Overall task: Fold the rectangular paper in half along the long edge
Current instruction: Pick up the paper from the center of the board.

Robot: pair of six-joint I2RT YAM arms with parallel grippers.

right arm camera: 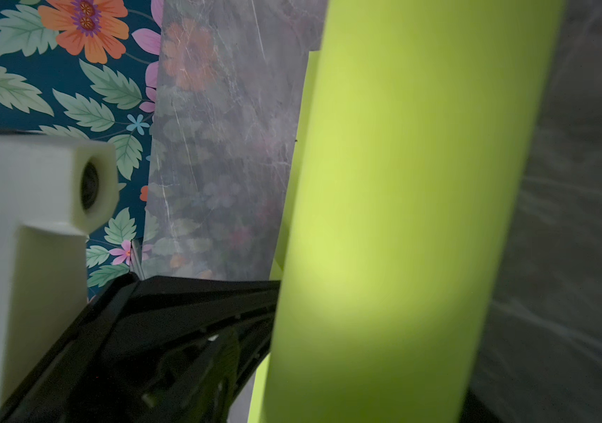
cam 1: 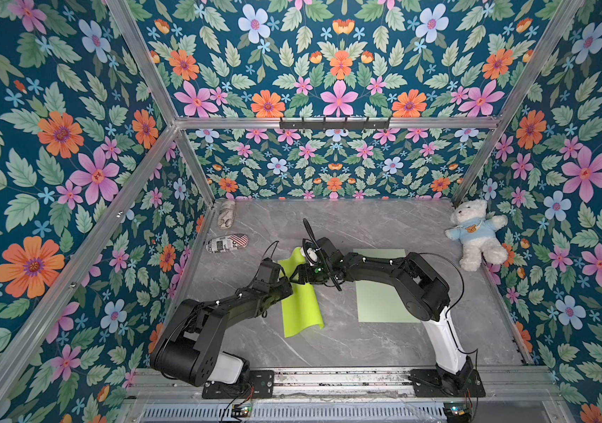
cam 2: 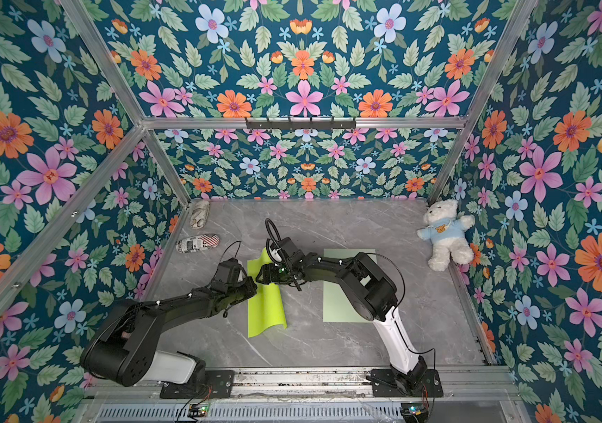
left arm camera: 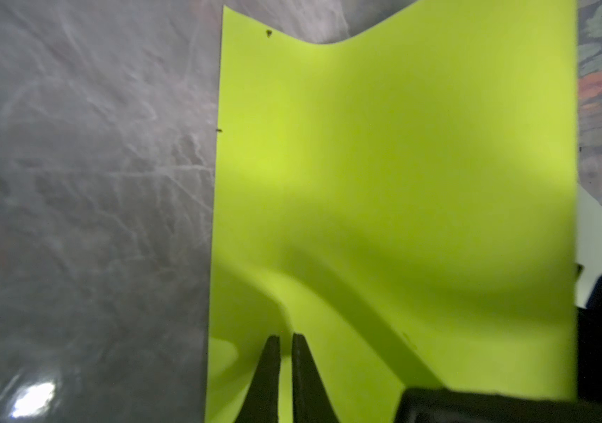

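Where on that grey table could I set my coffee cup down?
Bare grey marble table lies along the back, between the two patterned pouches and the white teddy bear; along the front, between both sheets and the metal rail; and right of the pale green sheet. It is crowded mid-table, where left arm and right arm reach over the bright yellow-green paper.

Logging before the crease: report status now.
Left fingers shut on lime paper. Right fingers at its lifted, curling long edge, grip unclear. Pale green sheet apart, not blocking.
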